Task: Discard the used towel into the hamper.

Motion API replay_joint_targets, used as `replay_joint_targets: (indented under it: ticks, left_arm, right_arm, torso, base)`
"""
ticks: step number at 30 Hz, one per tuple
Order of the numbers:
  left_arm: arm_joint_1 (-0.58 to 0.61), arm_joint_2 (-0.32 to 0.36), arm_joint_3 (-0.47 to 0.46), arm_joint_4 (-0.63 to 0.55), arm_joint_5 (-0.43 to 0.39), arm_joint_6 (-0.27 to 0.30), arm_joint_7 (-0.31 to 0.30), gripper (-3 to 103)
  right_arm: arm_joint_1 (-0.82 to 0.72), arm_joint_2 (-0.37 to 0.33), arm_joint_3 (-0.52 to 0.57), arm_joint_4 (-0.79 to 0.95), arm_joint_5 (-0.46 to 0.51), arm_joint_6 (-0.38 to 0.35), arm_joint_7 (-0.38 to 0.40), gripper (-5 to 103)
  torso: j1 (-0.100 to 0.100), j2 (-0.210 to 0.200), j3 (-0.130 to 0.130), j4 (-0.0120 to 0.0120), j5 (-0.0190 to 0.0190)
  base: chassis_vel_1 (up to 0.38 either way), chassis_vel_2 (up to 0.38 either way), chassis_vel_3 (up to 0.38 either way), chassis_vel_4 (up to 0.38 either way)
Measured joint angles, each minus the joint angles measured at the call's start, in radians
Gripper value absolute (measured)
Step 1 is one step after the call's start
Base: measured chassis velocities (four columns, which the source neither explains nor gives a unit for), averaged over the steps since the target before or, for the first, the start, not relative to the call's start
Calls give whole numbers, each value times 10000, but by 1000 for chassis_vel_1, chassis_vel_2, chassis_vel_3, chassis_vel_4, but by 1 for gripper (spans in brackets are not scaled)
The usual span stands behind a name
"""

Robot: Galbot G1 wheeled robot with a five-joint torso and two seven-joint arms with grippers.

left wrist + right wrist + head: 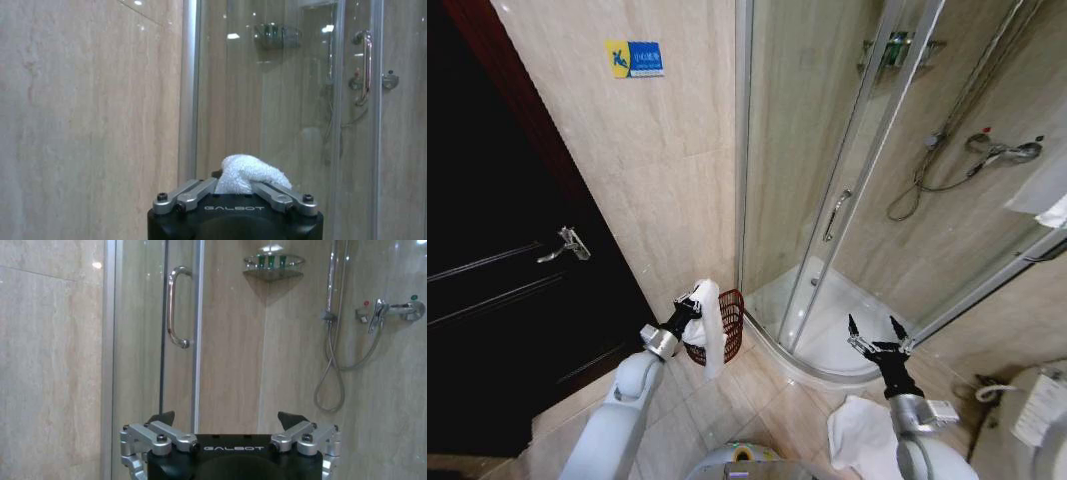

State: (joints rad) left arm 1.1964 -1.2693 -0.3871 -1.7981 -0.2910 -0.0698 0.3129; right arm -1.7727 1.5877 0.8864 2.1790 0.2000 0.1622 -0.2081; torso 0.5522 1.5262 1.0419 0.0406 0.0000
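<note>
Left gripper [695, 304] pinching a white towel [711, 335] at its top, just above the near rim of the hamper [727, 330]; towel hanging down over the hamper's front side. Hamper standing on the tiled floor [727, 400] in the corner between wall [657, 170] and shower glass [797, 180]. In the left wrist view, towel [248, 174] bunched between closed fingers [187, 195]. Right gripper [877, 335] spread wide, empty, held over the shower's curved edge. Second white cloth [857, 440] lying on the floor beneath the right arm.
</note>
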Motion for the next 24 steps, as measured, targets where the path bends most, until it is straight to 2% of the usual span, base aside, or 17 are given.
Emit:
replay_joint_targets:
  ticks: [15,20,24]
  left_arm:
    - [-961,6,479,340,-427,176,-806,2]
    - [-1900,368,808,153,-956,464,-1387,2]
    - [-2682,627,1108,700,-1225,271,-1703,2]
  right_arm:
    - [71,88,-29,-122,4,95,-59,100]
    - [82,49,-16,-180,-15,111,-97,100]
    - [87,30,19,-178,-16,111,-98,100]
  torso:
    - [1,0,0,1,0]
    - [1,0,0,1,0]
    - [2,0,1,1,0]
  base:
    - [0,0,0,0]
    - [0,0,0,0]
    - [0,0,0,0]
